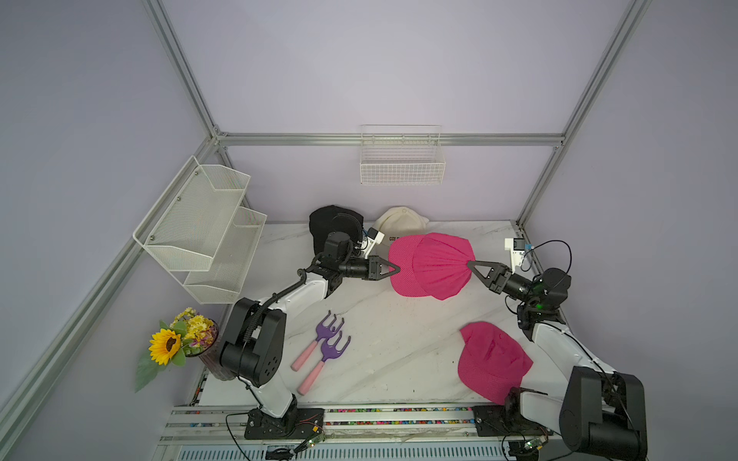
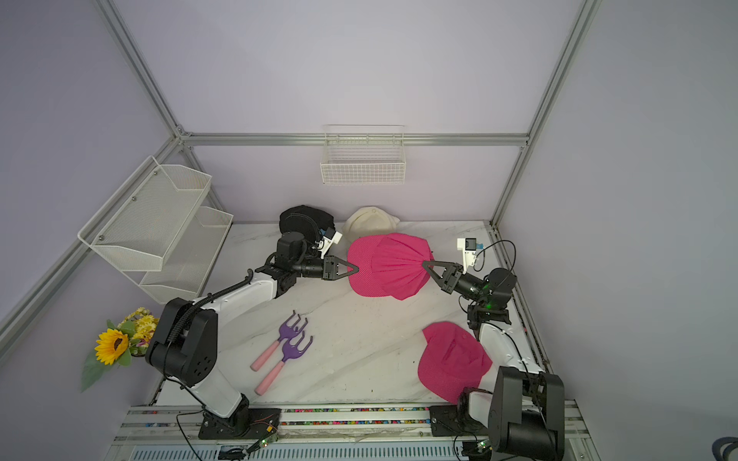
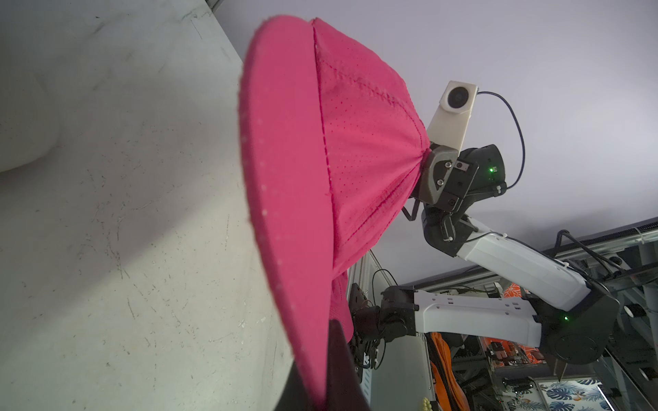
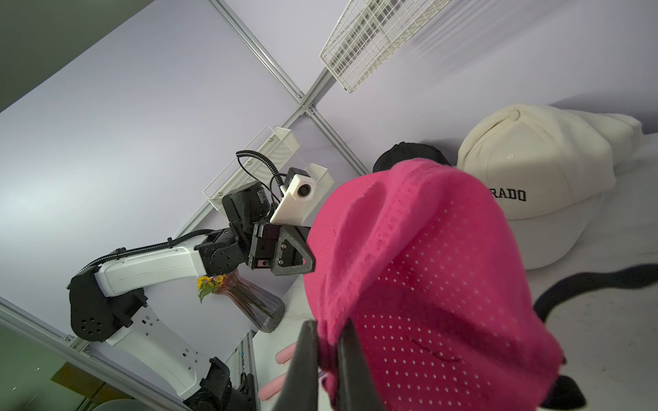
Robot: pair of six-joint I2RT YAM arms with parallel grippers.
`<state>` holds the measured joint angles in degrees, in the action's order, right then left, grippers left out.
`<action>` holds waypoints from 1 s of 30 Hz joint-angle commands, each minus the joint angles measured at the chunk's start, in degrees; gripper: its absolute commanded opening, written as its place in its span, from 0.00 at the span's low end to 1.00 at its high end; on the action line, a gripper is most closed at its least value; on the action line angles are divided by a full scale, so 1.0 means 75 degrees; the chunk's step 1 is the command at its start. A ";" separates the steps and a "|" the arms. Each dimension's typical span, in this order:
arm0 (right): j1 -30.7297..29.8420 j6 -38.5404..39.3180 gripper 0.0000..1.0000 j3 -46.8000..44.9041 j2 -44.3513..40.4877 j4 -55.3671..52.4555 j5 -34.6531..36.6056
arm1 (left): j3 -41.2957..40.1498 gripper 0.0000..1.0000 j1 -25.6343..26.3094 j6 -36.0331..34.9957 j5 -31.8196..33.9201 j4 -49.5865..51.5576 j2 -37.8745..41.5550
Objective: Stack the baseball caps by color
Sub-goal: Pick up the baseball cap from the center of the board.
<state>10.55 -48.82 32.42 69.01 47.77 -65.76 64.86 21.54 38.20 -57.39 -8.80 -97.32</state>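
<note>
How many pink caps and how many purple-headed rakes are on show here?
Pink caps: 2, the held pink cap and the resting pink cap
Purple-headed rakes: 2
Total: 4

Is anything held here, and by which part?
Yes, the far pink cap is held from both sides. The left gripper has its jaws shut on the brim edge, and the right gripper pinches bunched crown fabric.

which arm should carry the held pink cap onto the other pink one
Probably the right: the right hand grips the held pink cap, and the other pink cap lies beside that arm's base, far from the left hand.
</note>
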 commanded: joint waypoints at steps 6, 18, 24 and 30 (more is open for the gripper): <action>0.0629 0.0286 0.00 0.0668 -0.0285 -0.0001 0.0491 | -0.0249 0.00 -0.0594 -0.0104 0.2443 0.0957 -0.0226; -0.1164 0.3713 0.00 0.3140 0.1003 -0.3526 0.2367 | -0.1595 0.45 -0.0727 0.0885 0.3603 -0.0506 0.0215; -0.2550 0.5513 0.00 0.4933 0.2193 -0.5673 0.3970 | -0.2557 0.86 -0.0852 0.1082 0.5091 -0.0742 0.1749; -0.3632 0.7394 0.00 0.5969 0.2696 -0.7781 0.4768 | -0.3134 1.00 -0.0943 0.0655 0.7029 0.0088 0.3511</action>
<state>-14.24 -3.97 74.85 89.49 1.06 -34.94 41.89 14.96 45.06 -14.66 -9.06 -74.91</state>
